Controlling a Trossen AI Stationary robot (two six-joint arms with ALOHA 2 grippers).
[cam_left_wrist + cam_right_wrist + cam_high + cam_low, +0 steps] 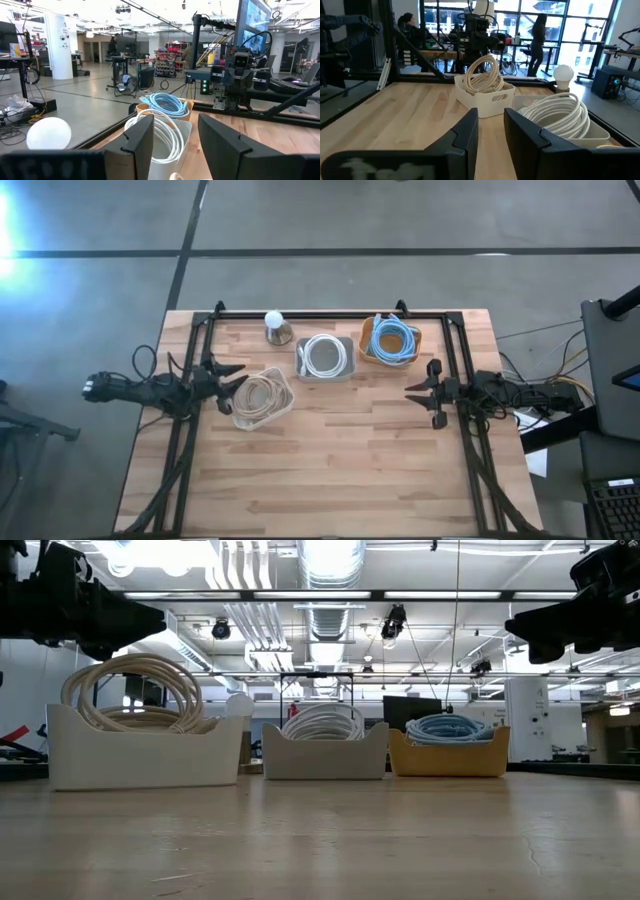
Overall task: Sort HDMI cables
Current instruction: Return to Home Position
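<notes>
Wooden table (330, 470) | HDMI cables (309, 356) lie coiled in three bins (325, 378) | likely light, springy; pinch a coil's rim | left gripper (236, 380), right gripper (418, 392) spread, empty

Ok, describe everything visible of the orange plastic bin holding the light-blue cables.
The orange plastic bin is a small open-topped tub whose front rim dips in the middle. It stands upright on the wooden table, near its back edge and right of centre, close beside the grey plastic bin; whether they touch is unclear. Coiled light-blue cables fill it and rise above its rim.
</notes>
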